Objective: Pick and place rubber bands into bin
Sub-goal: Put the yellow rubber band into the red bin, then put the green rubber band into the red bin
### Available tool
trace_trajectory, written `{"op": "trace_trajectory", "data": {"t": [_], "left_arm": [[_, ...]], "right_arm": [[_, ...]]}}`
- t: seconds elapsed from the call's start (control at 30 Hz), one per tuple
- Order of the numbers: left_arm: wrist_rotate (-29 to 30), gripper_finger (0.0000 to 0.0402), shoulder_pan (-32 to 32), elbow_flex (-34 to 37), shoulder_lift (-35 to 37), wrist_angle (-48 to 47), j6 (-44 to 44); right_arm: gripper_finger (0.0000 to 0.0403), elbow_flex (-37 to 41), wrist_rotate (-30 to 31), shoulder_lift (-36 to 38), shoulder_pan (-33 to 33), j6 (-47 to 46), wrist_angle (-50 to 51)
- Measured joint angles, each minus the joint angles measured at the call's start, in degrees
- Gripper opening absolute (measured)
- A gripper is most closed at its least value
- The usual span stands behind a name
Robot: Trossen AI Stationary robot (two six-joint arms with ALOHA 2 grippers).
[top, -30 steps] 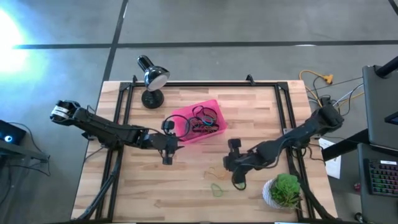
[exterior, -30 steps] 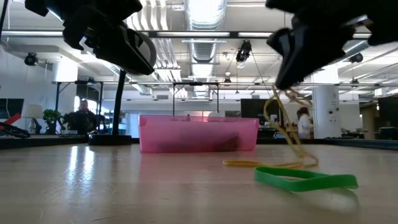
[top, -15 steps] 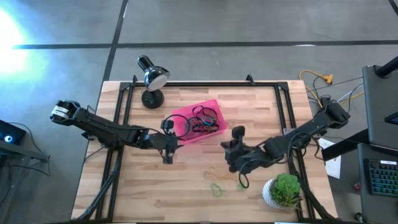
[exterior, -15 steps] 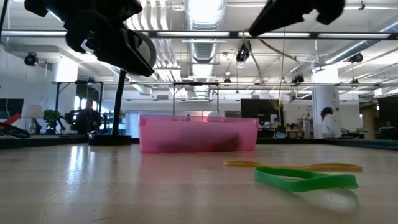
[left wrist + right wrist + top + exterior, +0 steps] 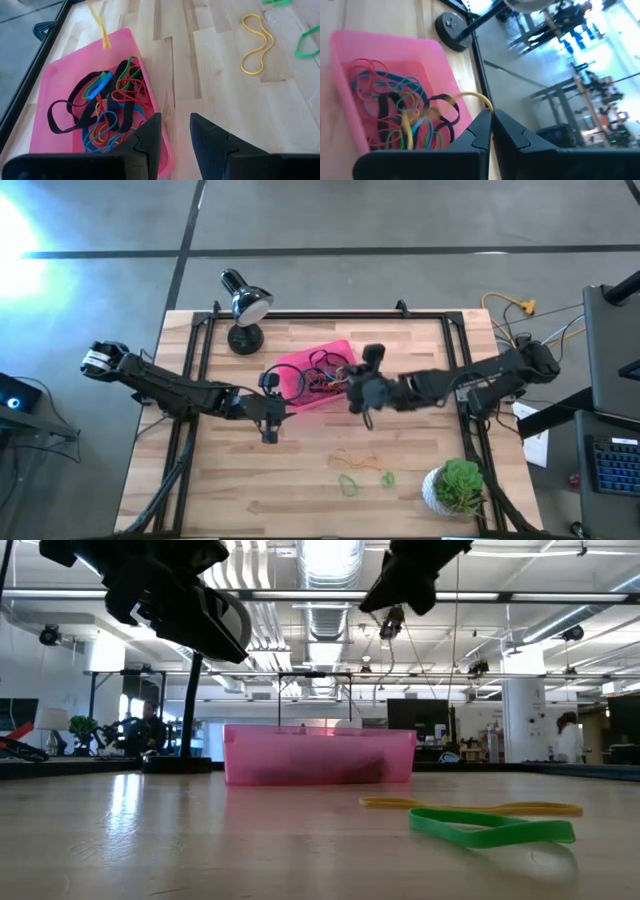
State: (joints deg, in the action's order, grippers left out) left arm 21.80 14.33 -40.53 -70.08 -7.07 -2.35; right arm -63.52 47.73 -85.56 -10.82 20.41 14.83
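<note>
The pink bin (image 5: 312, 376) sits mid-table and holds several tangled rubber bands (image 5: 107, 97) in black, red, blue and green. My right gripper (image 5: 352, 392) hangs over the bin's right end (image 5: 350, 65), shut on a yellow rubber band (image 5: 472, 96). My left gripper (image 5: 268, 430) hovers open just off the bin's near-left wall (image 5: 160, 125) and touches nothing. Three more bands lie flat on the wood: a yellow one (image 5: 350, 457), a green one (image 5: 350, 483) and a small green one (image 5: 388, 477). My right gripper pinches the yellow rubber band (image 5: 479, 99) between its two fingertips, which slant down toward the bin. The band is lifted clear of the table. It droops slack from the tips, and its lower end (image 5: 410, 120) hangs over the bands in the bin.
A black desk lamp (image 5: 243, 305) stands at the far-left of the table. A white pot with a green plant (image 5: 458, 488) stands at the near-right corner. Black frame rails (image 5: 200, 350) run along the table's sides. Bare wood lies between the bin and the near edge.
My right gripper rose from beside the plant pot and travelled toward the far-left until it was over the bin. The yellow band's lower end trailed on the table a second ago; it now hangs clear. The small green band was uncovered. My left arm stayed still.
</note>
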Motion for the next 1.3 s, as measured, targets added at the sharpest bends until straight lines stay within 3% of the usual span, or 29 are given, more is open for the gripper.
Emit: {"op": "trace_trajectory", "data": {"t": [0.3,0.63,0.97,1.17,1.3], "left_arm": [[0.0,0.0087,0.0,0.04,0.0,0.0,0.0],[0.02,0.0087,0.0,0.31,0.0,0.0,0.03],[0.0,0.0087,0.0,0.68,0.0,0.04,0.05],[0.0,0.0087,0.0,0.71,0.0,0.09,0.03],[0.0,0.0087,0.0,0.83,0.0,0.15,0.03]], "right_arm": [[0.0008,1.83,-14.68,-1.16,11.26,-1.61,-6.03],[0.0025,1.83,-33.83,-8.88,18.72,-9.27,-6.64],[0.0125,1.78,-36.71,-11.12,19.36,-11.41,-6.17],[0.0159,1.23,-51.29,-7.15,17.79,-12.75,1.44],[0.0164,1.3,-53.87,-5.71,13.29,-15.77,7.12]]}}
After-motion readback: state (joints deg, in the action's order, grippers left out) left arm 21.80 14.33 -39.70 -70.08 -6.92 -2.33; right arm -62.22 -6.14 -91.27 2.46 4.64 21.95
